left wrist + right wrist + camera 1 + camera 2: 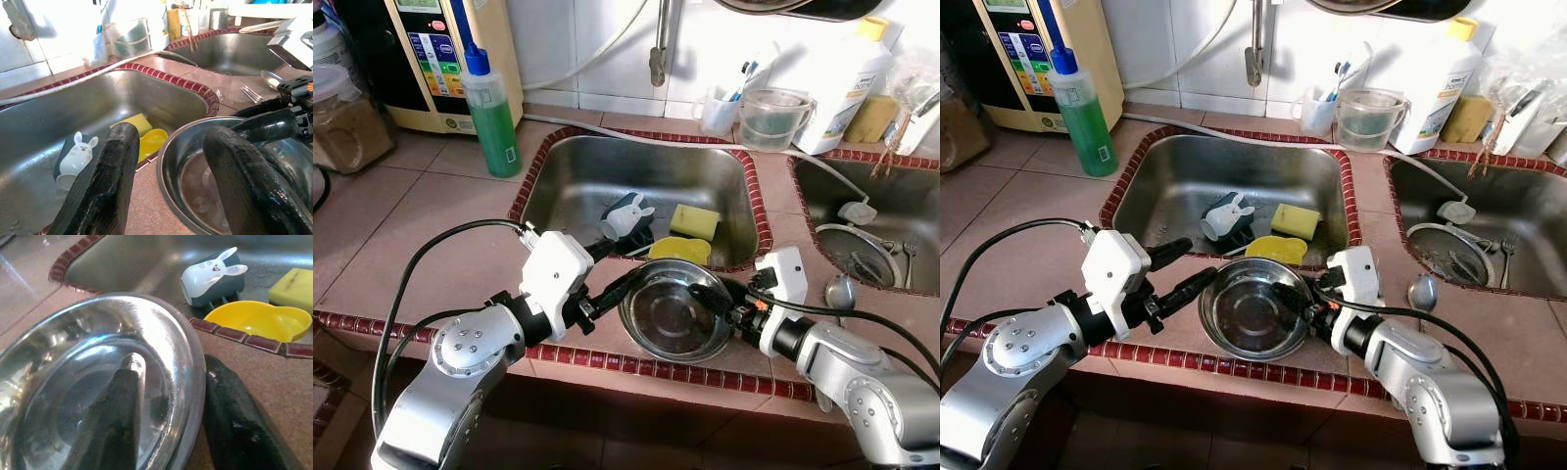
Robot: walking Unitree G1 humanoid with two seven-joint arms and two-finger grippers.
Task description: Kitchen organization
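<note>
Left eye view, bowl: a steel bowl (675,313) is sitting on the tiled counter (401,235) at lower centre of the frame, just in front of the left sink (568,176).
Left eye view, right gripper (722,300): it is open astride the bowl's right rim, one finger inside and one outside.
Left eye view, left gripper (625,262): its fingers are spread apart, the lower tip reaching the bowl's left rim, the upper one pointing over the sink edge; it is holding nothing.
Left eye view, sink contents: a rabbit mug (625,217) is lying on its side at centre, a yellow sponge (694,221) beside it, a yellow dish (680,250) against the near wall.
Left eye view, surroundings: a green soap bottle (491,116) is standing at upper left; a ladle (841,292) is lying at right by the second sink (881,211).
Left wrist view: the two black fingers (105,191) are standing wide apart, the bowl rim (168,152) lying between them; forks (250,92), unseen from the head, are resting on the counter at right.
Right wrist view: one finger (117,421) is lying inside the bowl and the other outside, the rim loose between them; the mug's rabbit face is showing at upper right.
</note>
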